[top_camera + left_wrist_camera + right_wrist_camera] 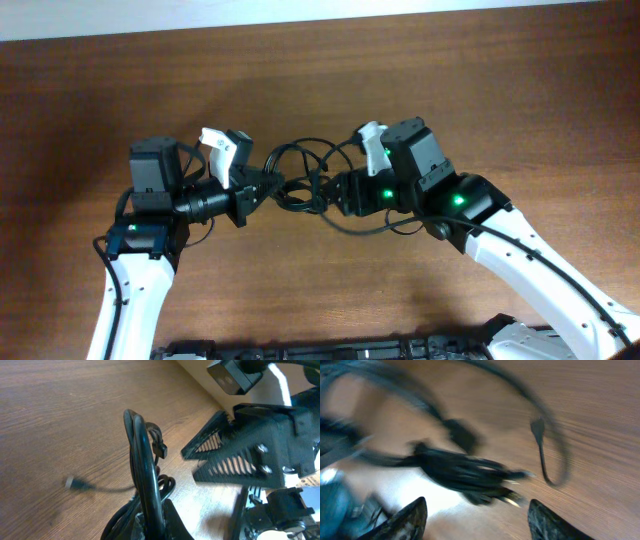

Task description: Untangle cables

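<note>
The cables (300,172) are thin black cords in a tangled bundle of loops between my two grippers at the table's middle. My left gripper (262,187) is shut on the cables; in the left wrist view the cords (142,455) rise in a tall loop from its jaws (160,522), and one plug end (75,483) sticks out in the air above the table. My right gripper (335,192) is open. In the blurred right wrist view its fingertips (477,510) stand wide apart just below the bundle (465,472), not touching it. A loose plug end (538,426) lies beyond.
The wooden table (320,90) stretches around the arms, with a pale strip (300,12) along its far edge. The right gripper's black body (240,455) fills the right of the left wrist view. The robot base (330,350) sits at the front edge.
</note>
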Action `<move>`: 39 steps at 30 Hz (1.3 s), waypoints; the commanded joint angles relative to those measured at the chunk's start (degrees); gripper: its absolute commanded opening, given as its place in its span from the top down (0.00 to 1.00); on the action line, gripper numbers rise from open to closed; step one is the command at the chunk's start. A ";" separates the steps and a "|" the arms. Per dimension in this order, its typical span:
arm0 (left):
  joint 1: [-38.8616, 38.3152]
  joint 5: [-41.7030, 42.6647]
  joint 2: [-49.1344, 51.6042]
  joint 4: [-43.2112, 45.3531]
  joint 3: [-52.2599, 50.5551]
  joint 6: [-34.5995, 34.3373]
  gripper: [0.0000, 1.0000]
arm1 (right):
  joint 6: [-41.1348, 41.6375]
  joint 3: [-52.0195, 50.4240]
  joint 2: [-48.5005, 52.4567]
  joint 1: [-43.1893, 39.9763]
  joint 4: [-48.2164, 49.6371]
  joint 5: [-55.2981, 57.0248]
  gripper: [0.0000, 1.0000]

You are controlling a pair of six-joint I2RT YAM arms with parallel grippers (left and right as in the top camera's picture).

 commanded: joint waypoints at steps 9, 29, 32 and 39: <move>0.11 15.76 -0.28 2.95 0.63 1.77 1.00 | -29.86 -0.11 7.91 0.09 3.21 -13.77 0.62; 0.24 -50.86 -0.28 -7.43 0.61 -43.95 1.00 | -9.16 -0.11 7.80 -0.02 -6.86 -4.92 0.96; -0.66 -40.22 -0.28 -7.04 0.61 -42.07 1.00 | 4.00 -0.11 7.87 0.04 -1.84 -4.94 0.96; -12.26 -38.99 -0.22 -0.46 0.52 -41.38 1.00 | 13.75 -0.11 8.35 0.02 3.08 -8.13 0.96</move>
